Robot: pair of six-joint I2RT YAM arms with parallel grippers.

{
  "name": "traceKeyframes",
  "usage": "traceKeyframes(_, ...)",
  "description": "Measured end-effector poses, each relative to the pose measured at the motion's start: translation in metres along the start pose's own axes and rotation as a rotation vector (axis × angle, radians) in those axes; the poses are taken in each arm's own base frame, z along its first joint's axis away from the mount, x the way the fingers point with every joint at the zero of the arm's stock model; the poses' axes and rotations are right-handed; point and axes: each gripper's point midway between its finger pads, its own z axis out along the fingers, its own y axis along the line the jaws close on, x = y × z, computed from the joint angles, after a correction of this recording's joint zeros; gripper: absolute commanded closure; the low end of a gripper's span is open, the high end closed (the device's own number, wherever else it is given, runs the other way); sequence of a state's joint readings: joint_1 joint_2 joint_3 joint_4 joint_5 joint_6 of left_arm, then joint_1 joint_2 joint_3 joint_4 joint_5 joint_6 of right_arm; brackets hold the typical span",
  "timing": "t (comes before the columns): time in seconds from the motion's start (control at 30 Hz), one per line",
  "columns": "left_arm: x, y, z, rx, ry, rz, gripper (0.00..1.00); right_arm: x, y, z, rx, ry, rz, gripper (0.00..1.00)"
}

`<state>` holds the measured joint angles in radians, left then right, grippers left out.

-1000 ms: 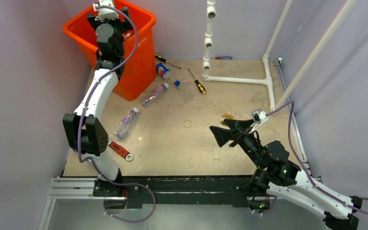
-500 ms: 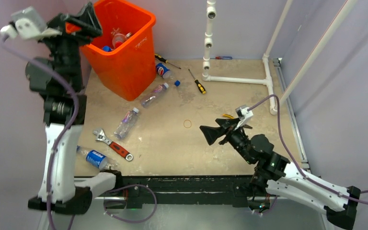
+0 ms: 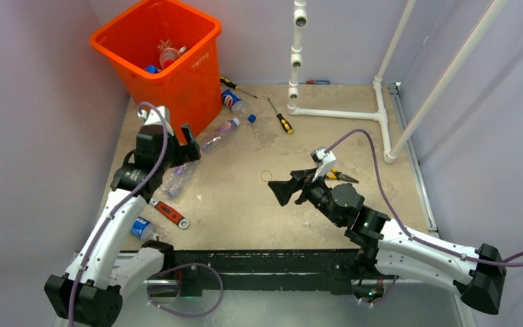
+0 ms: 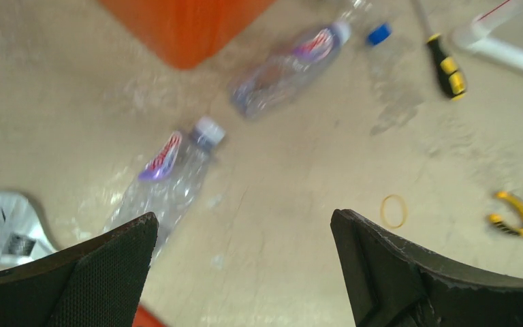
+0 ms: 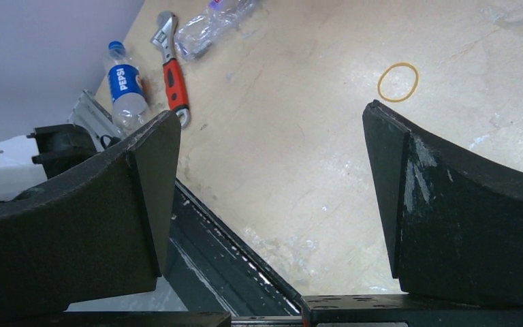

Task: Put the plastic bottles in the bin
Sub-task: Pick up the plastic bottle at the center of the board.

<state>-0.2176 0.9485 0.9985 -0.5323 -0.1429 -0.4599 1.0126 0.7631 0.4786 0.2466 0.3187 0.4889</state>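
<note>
Plastic bottles point(image 4: 170, 180) — clear, crumpled, purple-labelled — flat near the orange bin point(image 3: 185, 92).

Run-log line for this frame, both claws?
left claw: open, empty, near clear crumpled plastic bottle | right claw: open, empty | tall orange plastic bin: bottles inside

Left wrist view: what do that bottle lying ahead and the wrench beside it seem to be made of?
The bottle looks like thin clear plastic: see-through, glossy, dented along its body, with a pale cap and printed label. The wrench seems bare grey metal at its head, with a red handle probably coated in plastic or rubber; I cannot tell which.
</note>
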Motion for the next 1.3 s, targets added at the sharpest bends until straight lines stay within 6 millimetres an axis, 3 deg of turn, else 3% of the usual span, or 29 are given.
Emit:
traceKeyframes(0.07,0.037,0.012,0.005,-0.053,0.085,0.013,0.01,-0.002,0.002,0.001,-0.006,-0.009,0.013,0.01)
traceKeyframes(0.23,0.098,0.024,0.024,-0.139,0.199,0.050,0.01,-0.003,0.003,0.002,-0.015,-0.028,0.046,0.01)
traceKeyframes(0.4,0.135,0.045,0.056,-0.270,0.295,0.131,0.01,0.003,-0.001,-0.003,-0.011,-0.027,0.060,0.01)
traceKeyframes(0.57,0.139,0.065,0.077,-0.396,0.318,0.235,0.01,0.001,-0.002,-0.009,-0.023,-0.049,0.079,0.01)
traceKeyframes(0.73,0.143,0.077,0.100,-0.482,0.347,0.300,0.04,0.013,-0.009,-0.011,-0.019,-0.040,0.087,0.01)
traceKeyframes(1.0,0.156,0.118,0.113,-0.559,0.430,0.244,0.22,0.013,-0.010,-0.012,-0.019,-0.041,0.075,0.01)
traceKeyframes(1.3,0.161,0.104,0.122,-0.481,0.448,0.214,0.55,0.011,-0.009,-0.012,-0.024,-0.050,0.067,0.01)
